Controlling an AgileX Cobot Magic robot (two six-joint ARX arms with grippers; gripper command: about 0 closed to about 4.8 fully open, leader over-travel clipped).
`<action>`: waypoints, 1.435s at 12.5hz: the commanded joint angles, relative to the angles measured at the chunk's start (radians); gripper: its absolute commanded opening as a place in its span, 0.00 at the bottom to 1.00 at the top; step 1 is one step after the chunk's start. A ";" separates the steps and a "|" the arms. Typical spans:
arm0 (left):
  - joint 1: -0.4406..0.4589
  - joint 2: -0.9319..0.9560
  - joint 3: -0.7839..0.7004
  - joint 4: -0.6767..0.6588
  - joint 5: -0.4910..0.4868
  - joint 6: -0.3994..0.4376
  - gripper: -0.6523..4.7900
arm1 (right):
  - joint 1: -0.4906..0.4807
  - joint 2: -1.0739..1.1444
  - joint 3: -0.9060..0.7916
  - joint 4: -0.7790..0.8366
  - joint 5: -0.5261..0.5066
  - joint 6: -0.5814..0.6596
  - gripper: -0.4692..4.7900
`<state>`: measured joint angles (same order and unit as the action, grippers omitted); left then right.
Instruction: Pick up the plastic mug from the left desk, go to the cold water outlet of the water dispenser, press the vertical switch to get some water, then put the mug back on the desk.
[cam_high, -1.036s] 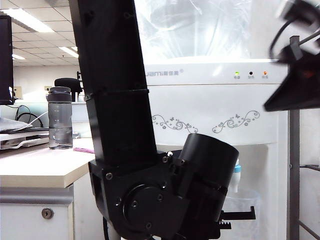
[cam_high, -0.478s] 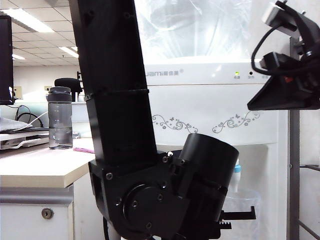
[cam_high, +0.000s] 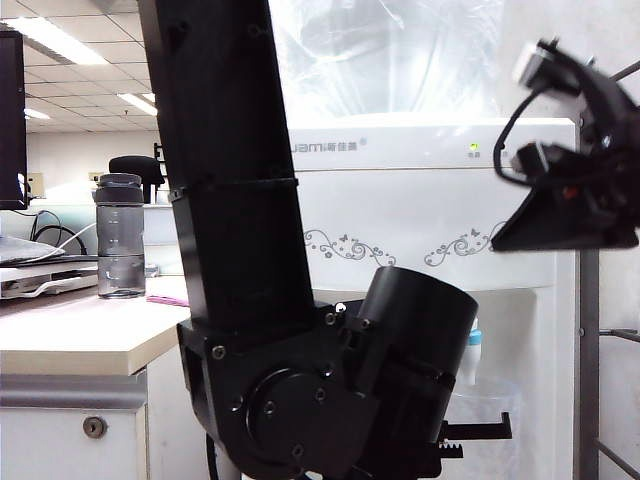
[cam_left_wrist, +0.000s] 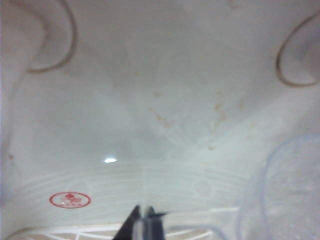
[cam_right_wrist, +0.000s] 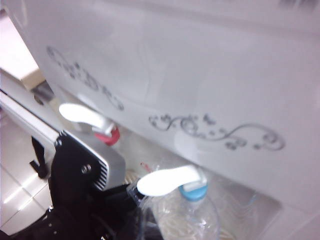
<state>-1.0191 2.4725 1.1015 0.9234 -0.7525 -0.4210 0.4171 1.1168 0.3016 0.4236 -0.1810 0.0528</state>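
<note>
exterior view: left gripper (cam_left_wrist: 145, 220) (closed) holds plastic mug (cam_left_wrist: 285, 195).

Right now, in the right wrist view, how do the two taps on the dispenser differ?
The cold water outlet has a blue collar; the other tap has a pink-red one. The plastic mug, held by the left gripper, sits under the cold water outlet; none shows under the other tap. Both carry white levers. The right gripper hovers high by the water dispenser.

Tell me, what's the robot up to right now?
Left gripper shut on plastic mug, under cold water outlet. Right gripper high by water dispenser, jaws unreadable. Vertical switch untouched, nothing seen blocking it.
</note>
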 joint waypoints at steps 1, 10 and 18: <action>-0.003 -0.003 0.005 0.020 -0.003 -0.006 0.13 | 0.002 0.041 0.003 0.083 -0.032 0.002 0.09; -0.003 -0.003 0.005 0.019 -0.003 -0.005 0.13 | 0.002 0.287 0.003 0.386 -0.064 0.003 0.09; -0.003 -0.003 0.005 0.019 -0.003 -0.006 0.13 | 0.002 0.346 0.003 0.445 -0.061 0.003 0.09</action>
<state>-1.0191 2.4725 1.1015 0.9237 -0.7521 -0.4210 0.4175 1.4643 0.3023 0.8497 -0.2394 0.0547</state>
